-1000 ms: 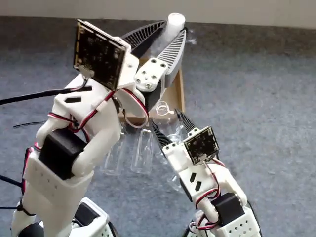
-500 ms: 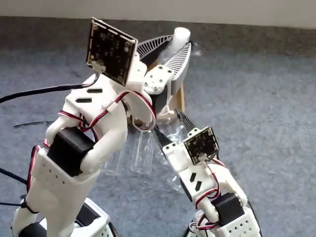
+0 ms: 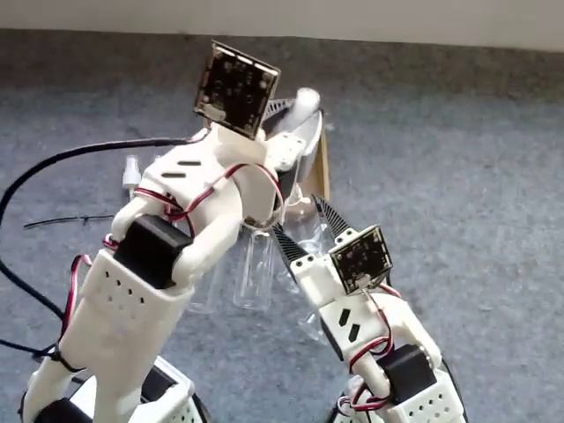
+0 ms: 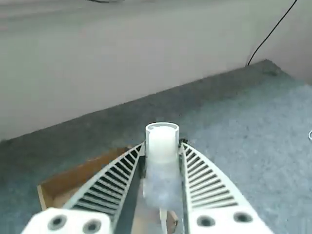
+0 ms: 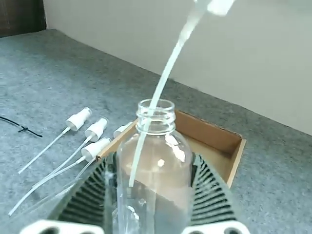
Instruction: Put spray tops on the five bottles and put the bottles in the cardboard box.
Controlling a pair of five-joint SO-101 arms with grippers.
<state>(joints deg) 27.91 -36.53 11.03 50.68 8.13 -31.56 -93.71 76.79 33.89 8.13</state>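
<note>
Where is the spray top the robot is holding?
In the left wrist view, the spray top is pinched in the left gripper near the cardboard box; its tube dips into the bottle in the right gripper.

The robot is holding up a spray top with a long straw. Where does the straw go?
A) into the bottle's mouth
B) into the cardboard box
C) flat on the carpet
A: the tube hanging from the spray top runs down through the open neck of the bottle.
</note>
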